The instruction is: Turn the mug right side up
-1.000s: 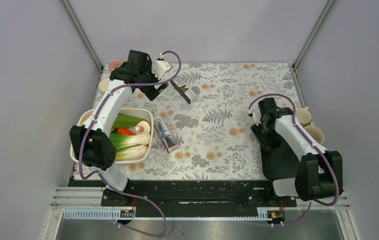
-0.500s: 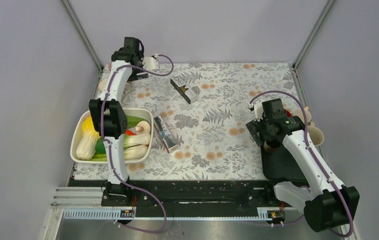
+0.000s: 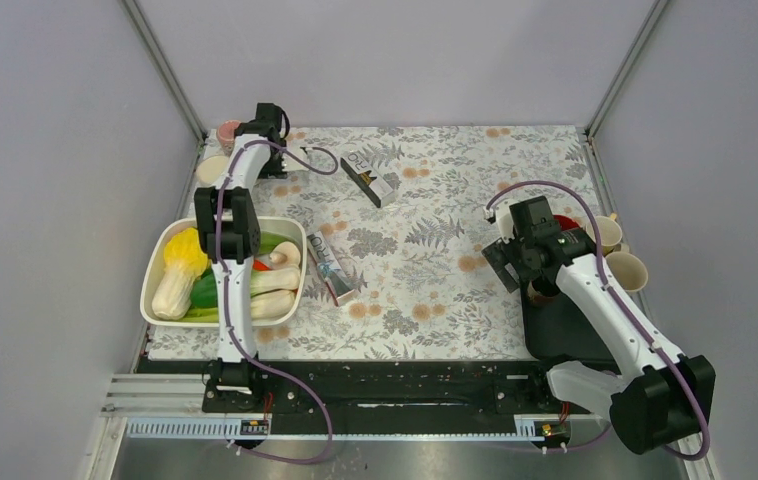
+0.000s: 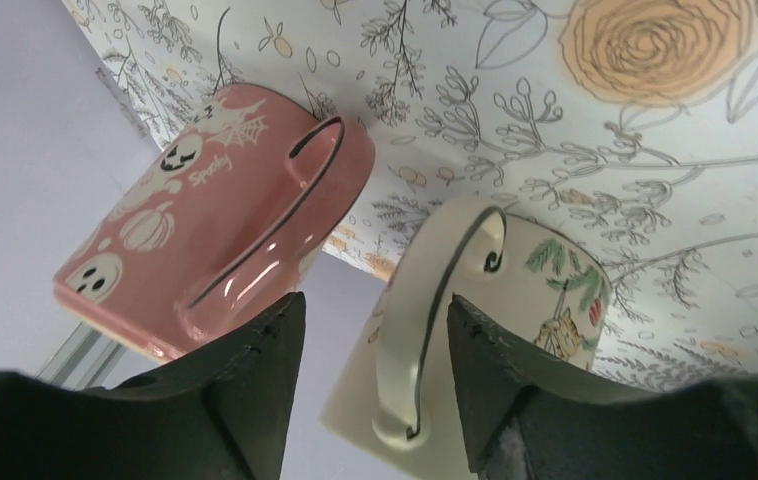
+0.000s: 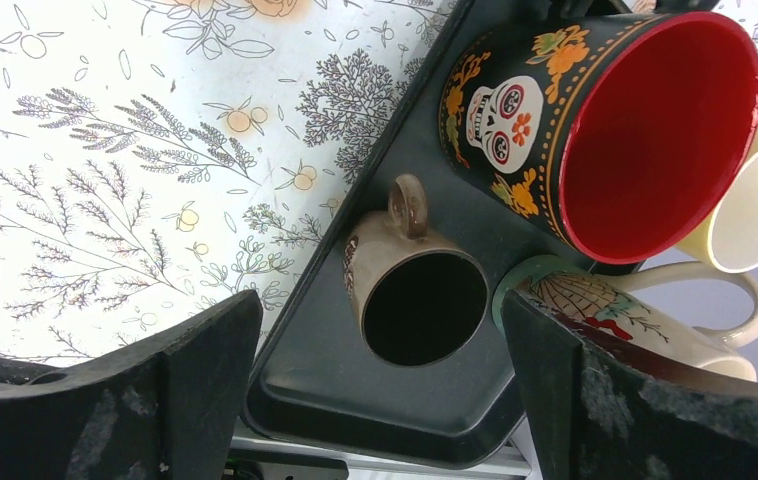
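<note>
Left gripper (image 4: 375,305): jaws parted, empty, facing the seemingly inverted cream mug (image 4: 555,290) at the 10 o'clock corner of the table (image 4: 515,110), beside a pink mug (image 4: 185,220). Grip it by the handle, lifting before rotating. Right gripper (image 5: 380,300): jaws wide, empty.

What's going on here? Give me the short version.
Two robot arms work at a flowered table. The left gripper is open at the far left corner, pointed at a pink mug and a cream mug, with the cream one's handle framed between its jaws. The right gripper is open over a brown mug on a black tray, beside a skull mug. Neither arm holds anything.
</note>
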Controlling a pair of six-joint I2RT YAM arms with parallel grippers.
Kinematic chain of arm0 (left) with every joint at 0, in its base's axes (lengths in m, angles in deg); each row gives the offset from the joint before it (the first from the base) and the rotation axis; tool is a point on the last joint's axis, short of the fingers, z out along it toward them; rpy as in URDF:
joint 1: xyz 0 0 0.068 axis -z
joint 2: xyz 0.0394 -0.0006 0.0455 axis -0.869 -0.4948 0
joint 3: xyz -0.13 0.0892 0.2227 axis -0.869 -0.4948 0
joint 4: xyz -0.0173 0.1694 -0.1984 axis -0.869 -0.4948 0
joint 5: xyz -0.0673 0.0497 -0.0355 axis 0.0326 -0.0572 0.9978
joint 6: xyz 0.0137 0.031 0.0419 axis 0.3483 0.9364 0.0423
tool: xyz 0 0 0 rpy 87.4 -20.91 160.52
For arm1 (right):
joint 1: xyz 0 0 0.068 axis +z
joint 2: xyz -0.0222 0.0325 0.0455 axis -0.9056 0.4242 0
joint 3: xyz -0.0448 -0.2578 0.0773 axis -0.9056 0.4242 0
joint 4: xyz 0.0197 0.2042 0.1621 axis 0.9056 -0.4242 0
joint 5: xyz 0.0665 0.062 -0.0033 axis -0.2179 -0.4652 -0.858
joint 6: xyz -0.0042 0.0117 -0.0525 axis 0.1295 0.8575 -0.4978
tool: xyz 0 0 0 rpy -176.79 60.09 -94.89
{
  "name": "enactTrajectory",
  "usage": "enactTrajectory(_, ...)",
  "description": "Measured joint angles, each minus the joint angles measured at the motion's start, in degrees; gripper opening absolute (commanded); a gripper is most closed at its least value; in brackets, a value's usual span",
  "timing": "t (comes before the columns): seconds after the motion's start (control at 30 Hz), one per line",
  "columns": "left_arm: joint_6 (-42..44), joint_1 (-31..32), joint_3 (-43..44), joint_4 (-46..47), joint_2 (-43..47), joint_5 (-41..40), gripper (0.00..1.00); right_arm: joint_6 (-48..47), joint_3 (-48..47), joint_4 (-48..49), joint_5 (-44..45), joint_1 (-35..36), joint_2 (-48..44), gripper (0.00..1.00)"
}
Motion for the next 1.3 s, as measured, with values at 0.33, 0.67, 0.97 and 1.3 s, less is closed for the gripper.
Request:
enactTrajectory(0.33, 1.84, -0.76, -0.2, 3.3, -3.26, -4.15, 0.0, -0.02, 0.0, 0.0, 1.36, 0.92, 1.64, 1.0)
enactTrajectory(0.67, 1.03, -0.13, -8.7, 8.9, 1.88, -3.43, 0.0, 0.26, 0.0, 0.09, 1.31, 1.14, -0.63, 0.99)
enactTrajectory(0.97, -16.0, 5.2, -12.09, 10.6, 9.6, 0.92, 0.0, 10.32, -2.69, 8.92, -9.84, 1.51, -3.26, 0.96)
enactTrajectory(1.3, -37.44, 7.41, -12.44, 8.37, 20.2, 13.33, 0.0, 26.93, -0.61, 33.38, -30.18, 5.95, -1.7, 0.95)
